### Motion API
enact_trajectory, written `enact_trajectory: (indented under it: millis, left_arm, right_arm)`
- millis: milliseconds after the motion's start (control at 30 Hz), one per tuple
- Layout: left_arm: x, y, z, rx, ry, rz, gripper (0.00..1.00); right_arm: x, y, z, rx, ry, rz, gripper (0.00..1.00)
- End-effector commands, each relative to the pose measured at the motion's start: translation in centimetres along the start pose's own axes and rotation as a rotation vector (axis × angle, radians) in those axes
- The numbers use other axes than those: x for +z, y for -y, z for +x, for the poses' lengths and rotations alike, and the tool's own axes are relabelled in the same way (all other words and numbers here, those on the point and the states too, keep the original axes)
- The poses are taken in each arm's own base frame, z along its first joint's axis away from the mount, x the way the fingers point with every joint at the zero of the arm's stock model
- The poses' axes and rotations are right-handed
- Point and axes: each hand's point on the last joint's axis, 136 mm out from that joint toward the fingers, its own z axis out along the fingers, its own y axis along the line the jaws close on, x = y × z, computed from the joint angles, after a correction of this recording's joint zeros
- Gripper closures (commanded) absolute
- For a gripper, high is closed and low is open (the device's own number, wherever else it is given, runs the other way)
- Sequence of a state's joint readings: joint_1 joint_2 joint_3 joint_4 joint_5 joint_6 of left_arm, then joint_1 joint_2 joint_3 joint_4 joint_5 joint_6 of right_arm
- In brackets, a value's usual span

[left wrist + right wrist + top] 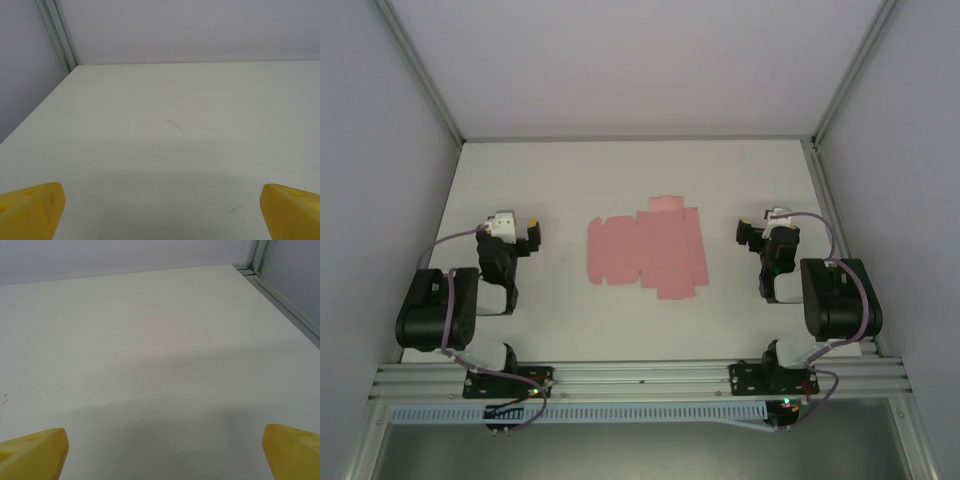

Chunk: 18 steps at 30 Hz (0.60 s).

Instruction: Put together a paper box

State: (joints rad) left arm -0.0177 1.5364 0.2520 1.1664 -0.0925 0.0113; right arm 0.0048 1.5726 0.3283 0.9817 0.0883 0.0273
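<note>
Jaws stand spread wide on the left gripper (528, 236) and the right gripper (752, 234); neither holds or touches anything. In each wrist view the yellow fingertips (30, 210) sit at the lower corners with bare white worktop (570, 180) between them. The paper box (647, 250) lies at the middle of the worktop as a flat pink die-cut sheet, with flaps at its 12 and 6 o'clock edges. The left gripper is at its 9 o'clock, the right at its 3 o'clock, both well apart from it.
</note>
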Motion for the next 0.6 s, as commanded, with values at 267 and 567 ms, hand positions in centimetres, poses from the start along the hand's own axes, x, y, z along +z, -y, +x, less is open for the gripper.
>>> enact_trajectory:
  millis: [267,567]
  left_arm:
    - [0.28,0.27,-0.75,0.019,0.025,0.01,0.0]
    - [0.33,0.29,-0.73,0.019,0.022,0.011,0.0]
  right_arm:
    - [-0.05,-0.33,-1.55,0.015,0.051,-0.014,0.0]
    - [0.02,-0.29,-1.49,0.017,0.047,-0.013,0.0]
